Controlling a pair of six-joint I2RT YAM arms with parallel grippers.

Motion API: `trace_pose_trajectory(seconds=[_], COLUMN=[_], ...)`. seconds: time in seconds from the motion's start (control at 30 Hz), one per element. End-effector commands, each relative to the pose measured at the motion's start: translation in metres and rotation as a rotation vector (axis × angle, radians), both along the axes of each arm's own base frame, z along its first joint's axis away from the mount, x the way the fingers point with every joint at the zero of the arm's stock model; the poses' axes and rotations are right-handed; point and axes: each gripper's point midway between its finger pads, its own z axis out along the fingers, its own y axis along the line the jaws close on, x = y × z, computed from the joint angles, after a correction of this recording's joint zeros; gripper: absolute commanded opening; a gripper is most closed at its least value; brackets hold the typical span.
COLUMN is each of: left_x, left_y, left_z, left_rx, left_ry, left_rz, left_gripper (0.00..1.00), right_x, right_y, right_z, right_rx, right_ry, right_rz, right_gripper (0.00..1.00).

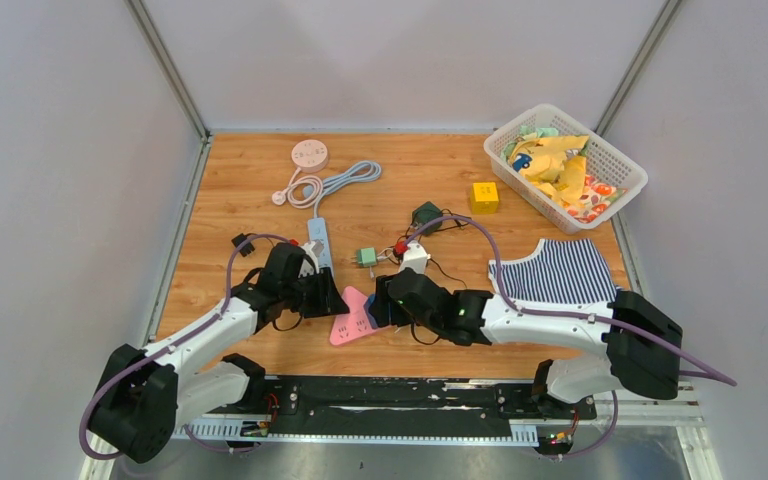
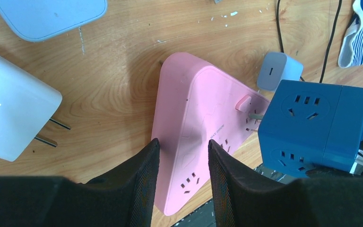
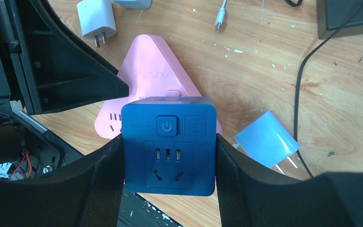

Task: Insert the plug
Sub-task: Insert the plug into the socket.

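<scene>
Right gripper (image 3: 169,158): clamped on blue cube (image 3: 169,118), frame centre, at pink strip (image 3: 146,66). Left gripper (image 2: 183,149): part-open over strip, lower centre.

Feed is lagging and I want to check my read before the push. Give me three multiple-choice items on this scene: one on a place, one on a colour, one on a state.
1. The yellow block lies:
A. beside the white basket
B. on top of the striped cloth
C. at the near left corner of the table

2. The triangular power strip is:
A. green
B. pink
C. black

3. The right jaws are:
A. wide open and empty
B. out of every view
C. shut on the blue cube socket

Answers:
1 A: the top view shows the block just left of the basket, on the bare wood.
2 B: both wrist views show the strip pink.
3 C: the right wrist view shows the cube clamped between them by its two sides.
</scene>
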Motion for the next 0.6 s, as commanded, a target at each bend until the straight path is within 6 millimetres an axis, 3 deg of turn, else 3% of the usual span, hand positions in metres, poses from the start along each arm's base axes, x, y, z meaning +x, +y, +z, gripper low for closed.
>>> trace_pose_trajectory(seconds=[0.0,0.57], left_x=[-0.001,-0.002], left_y=[-0.006,-0.006], left_z=[0.005,0.005], left_rx=[-0.037,-0.036], left_ry=[-0.002,0.000], left_rz=[-0.018,-0.020], left_gripper=[0.43,0.43], right_x=[-0.003,0.000], right_y=[-0.008,-0.019], right_z=[-0.008,-0.012], right_rx=[-0.046,-0.122], right_ry=[0.052,0.005], right_rz=[-0.018,-0.045], right_gripper=[0.00,0.00])
